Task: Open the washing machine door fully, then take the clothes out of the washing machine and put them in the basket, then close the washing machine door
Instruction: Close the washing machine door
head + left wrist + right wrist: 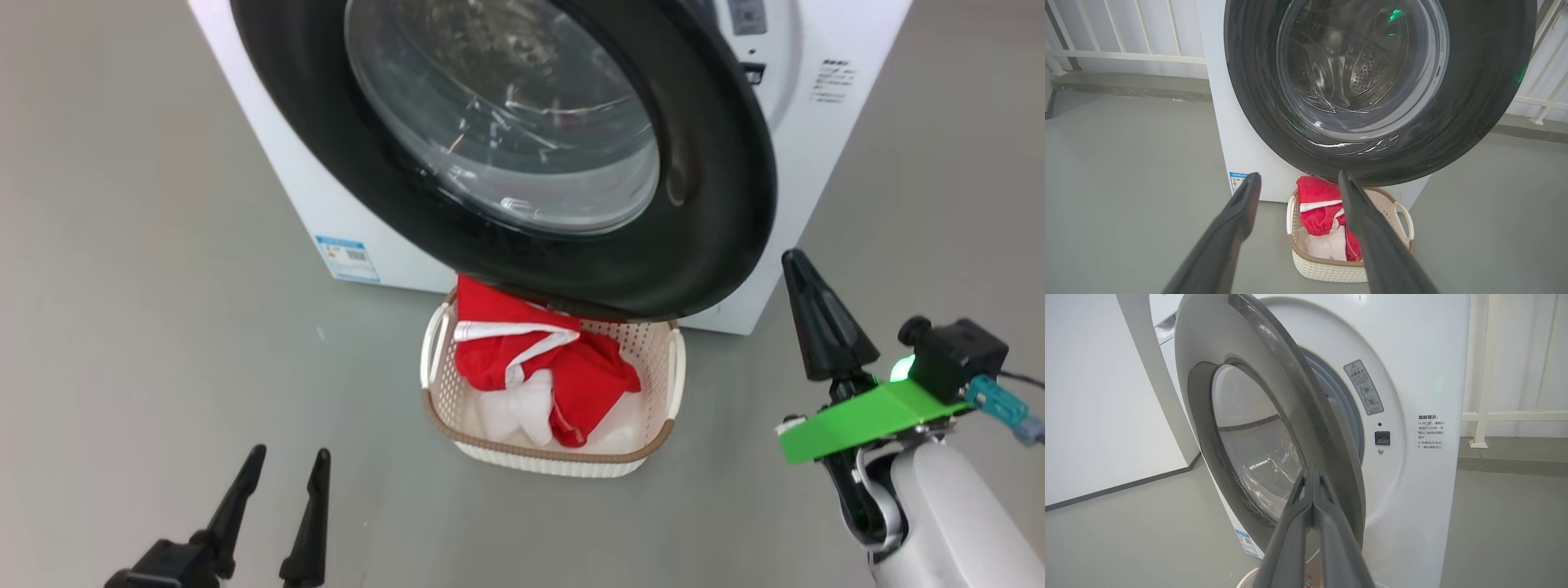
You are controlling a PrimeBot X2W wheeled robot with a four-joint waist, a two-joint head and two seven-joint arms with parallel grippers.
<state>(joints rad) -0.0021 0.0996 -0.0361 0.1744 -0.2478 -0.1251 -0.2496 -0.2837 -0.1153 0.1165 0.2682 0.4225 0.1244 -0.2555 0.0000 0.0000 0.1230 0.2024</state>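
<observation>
The left jaws stand apart, nearer than the basket (pixel 555 461) and to its left. The right jaws are pressed together, to its right. Red clothes (pixel 522 343) lie in the basket. The open door (pixel 702 245) hides its far end. Behind it, the washer (pixel 294 180) is cut off on top.

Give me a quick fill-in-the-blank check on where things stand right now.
1. The ____ clothes lie in the basket.
2. The washing machine door is ____, not closed.
3. The left gripper is ____.
4. The right gripper is ____, holding nothing.
Missing words: red, open, open, shut.
</observation>
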